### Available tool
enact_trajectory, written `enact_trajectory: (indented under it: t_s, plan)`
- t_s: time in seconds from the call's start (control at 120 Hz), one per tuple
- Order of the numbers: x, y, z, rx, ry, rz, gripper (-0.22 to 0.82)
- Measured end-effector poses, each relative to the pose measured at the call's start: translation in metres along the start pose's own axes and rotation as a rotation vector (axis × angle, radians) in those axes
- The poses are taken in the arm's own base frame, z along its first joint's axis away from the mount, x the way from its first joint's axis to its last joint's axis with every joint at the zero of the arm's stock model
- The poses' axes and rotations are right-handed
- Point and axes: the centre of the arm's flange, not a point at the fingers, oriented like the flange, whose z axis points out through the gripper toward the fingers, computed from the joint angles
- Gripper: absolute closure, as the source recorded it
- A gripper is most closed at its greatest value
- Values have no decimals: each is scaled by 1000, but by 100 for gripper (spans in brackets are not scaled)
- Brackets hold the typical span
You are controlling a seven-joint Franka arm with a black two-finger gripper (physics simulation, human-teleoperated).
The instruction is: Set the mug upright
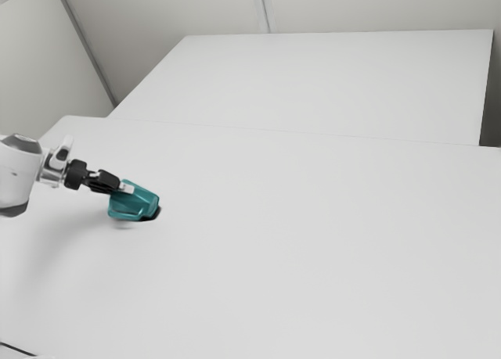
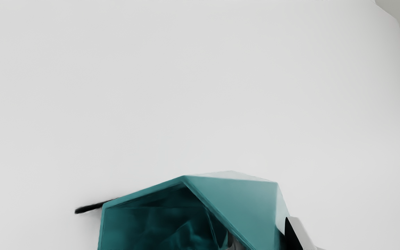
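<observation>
In the exterior view my gripper (image 1: 125,188) reaches in from the left and meets the upper left part of the teal mug (image 1: 136,203). The mug is tilted, with a faint shadow under it. The wrist view has the faceted mug (image 2: 245,205) at its bottom edge, its dark hollow open toward the camera. My gripper (image 2: 264,239) is shut on the mug's wall: one finger is partly visible inside the hollow, the other lies against the outside. Most of the inner finger is hidden by the wall.
The white table (image 1: 313,234) extends toward the exterior view's right, and another white surface (image 1: 329,85) lies beyond it. A thin black bar-like shape (image 2: 89,208) sticks out beside the mug in the wrist view. A dark cable (image 1: 17,349) lies at the exterior view's lower left.
</observation>
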Motion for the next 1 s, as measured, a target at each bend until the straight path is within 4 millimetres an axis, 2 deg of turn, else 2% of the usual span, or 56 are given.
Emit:
enact_trajectory:
  t_s: [0.125, 0.333, 0.517, 0.767, 0.917, 1.0]
  plan:
    - [12, 18, -1, 2, -1, 37, 73]
    - [33, 52, 0, 12, -13, 108, 76]
    - [61, 108, 9, 80, -108, 232, 77]
    - [78, 174, 11, 269, -313, 351, 78]
    - [85, 208, 31, 368, -420, 384, 78]
    - [86, 221, 42, 418, -464, 382, 78]
